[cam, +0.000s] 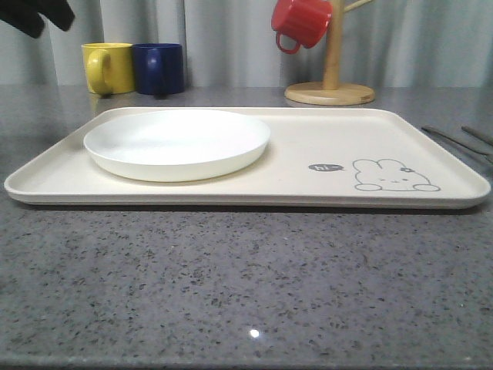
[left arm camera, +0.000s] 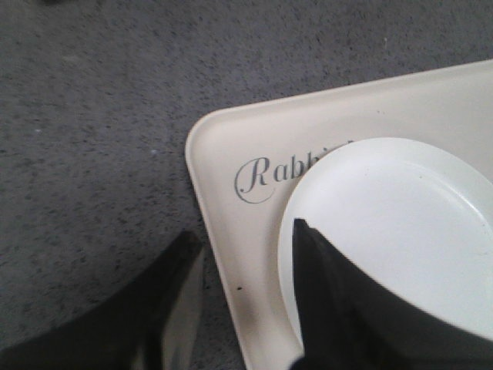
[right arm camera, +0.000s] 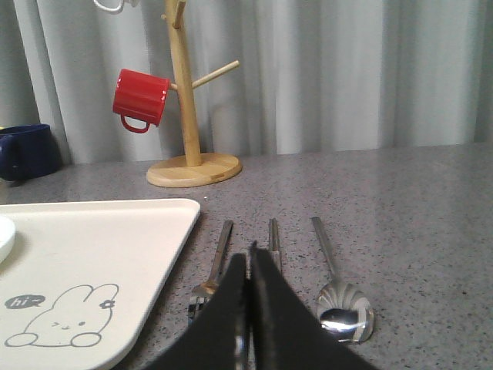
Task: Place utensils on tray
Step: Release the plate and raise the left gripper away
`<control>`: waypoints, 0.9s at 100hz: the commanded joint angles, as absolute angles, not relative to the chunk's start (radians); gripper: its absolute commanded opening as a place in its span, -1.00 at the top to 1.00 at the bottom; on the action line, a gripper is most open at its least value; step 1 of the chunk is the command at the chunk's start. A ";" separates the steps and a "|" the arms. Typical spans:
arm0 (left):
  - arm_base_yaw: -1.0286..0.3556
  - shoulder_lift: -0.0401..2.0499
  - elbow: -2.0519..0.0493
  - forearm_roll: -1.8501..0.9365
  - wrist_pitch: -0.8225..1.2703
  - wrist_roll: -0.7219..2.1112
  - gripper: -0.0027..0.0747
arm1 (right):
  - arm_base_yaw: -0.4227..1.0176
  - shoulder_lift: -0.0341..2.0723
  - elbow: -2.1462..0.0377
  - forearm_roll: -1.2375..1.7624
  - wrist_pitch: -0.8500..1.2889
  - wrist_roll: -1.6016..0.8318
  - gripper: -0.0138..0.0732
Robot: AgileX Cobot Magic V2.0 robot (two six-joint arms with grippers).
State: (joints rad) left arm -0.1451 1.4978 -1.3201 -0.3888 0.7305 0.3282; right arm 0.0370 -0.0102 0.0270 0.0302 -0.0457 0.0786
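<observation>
Since nothing is on the tray [cam: 308,146] yet except the round white plate [cam: 177,142], I judge the task as barely begun. Fork [right arm camera: 212,266], knife [right arm camera: 273,235] and spoon [right arm camera: 339,297] lie side by side on the grey table [cam: 246,285], just beside the tray's rabbit-drawing edge, handles pointing away toward the curtain. Laid parallel like that with gaps between, probably so each can be picked singly. Right gripper [right arm camera: 248,266] sits low over the knife, lined up along it; jaws pressed together, no visible gap, and I can't tell whether they touch or pinch anything, since the tips hide what's under them. Left gripper [left arm camera: 246,239] hangs over the far corner of the tray by the "Rabbit" script, jaws spread wide, holding nothing; one finger is above the plate rim, the other above the tray edge and table. It is likely just parked out of the way. Behind the tray: yellow mug [cam: 108,68], dark blue mug [cam: 159,68], and a wooden mug tree [cam: 331,69] with a red mug [cam: 300,23] hanging from it.
</observation>
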 commanded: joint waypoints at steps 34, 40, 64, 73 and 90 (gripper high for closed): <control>-0.108 0.940 -0.836 -0.351 0.272 0.321 0.22 | 0.031 -0.033 0.010 0.028 -0.129 0.072 0.84; -0.108 0.870 -0.775 -0.351 0.242 0.321 0.22 | 0.031 -0.033 0.010 0.028 -0.129 0.072 0.84; -0.108 0.654 -0.538 -0.355 0.106 0.321 0.22 | 0.031 -0.033 0.010 0.028 -0.129 0.072 0.84; -0.108 0.582 -0.471 -0.354 0.058 0.321 0.22 | 0.031 -0.033 0.010 0.028 -0.129 0.072 0.84; -0.108 0.483 -0.393 -0.375 0.011 0.321 0.29 | 0.031 -0.033 0.010 0.028 -0.129 0.072 0.84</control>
State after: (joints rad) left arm -0.1126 0.5156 -0.3899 -0.3555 0.1186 0.3282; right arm 0.0370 -0.0102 0.0270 0.0302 -0.0457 0.0786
